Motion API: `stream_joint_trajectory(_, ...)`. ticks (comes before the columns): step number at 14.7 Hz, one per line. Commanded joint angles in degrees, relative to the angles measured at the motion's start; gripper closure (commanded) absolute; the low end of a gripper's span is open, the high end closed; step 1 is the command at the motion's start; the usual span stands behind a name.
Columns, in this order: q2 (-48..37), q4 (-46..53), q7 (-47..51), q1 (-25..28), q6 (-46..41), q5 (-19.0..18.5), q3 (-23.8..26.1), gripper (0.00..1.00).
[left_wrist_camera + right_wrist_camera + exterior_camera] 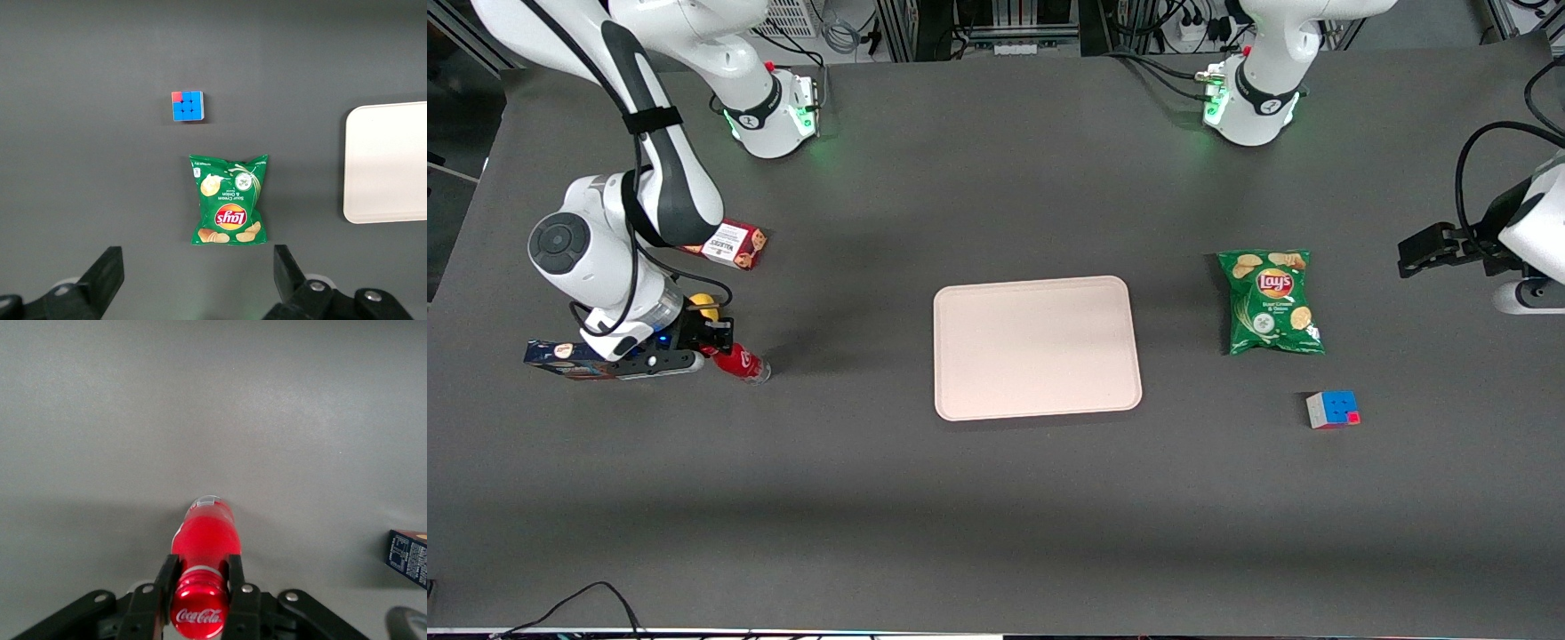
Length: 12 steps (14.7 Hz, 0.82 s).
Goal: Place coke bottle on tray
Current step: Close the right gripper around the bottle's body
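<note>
Gripping the coke bottle [203,540] at its neck, the gripper [199,587] sits well apart from the tray [1037,347], bare table [854,356] between.

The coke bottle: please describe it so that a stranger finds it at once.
Toward the working arm's end of the table, away from the tray, the gripper pinches a coke bottle at its neck. Unlike the red cookie box nearby, it is round with a clear base.

One coke bottle [740,362], one tray [1037,348], two boxes [729,244], one chip bag [1272,302], one cube [1333,409]
</note>
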Motion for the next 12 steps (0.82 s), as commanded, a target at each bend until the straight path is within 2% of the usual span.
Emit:
stream_joint_trajectory(1,-3.6,-1.1,-0.7,0.3,-0.7,-1.0,-0.1,1.00)
stream_joint_trajectory(5,-9.6,2.9,-0.7,0.3,-11.4,-1.0,0.9,1.00)
stream_joint_trajectory(8,-13.1,11.6,-0.6,0.3,-25.2,-0.9,1.7,1.00)
stream_joint_trajectory(12,-13.2,25.5,0.6,0.3,-40.2,-0.7,5.3,1.00)
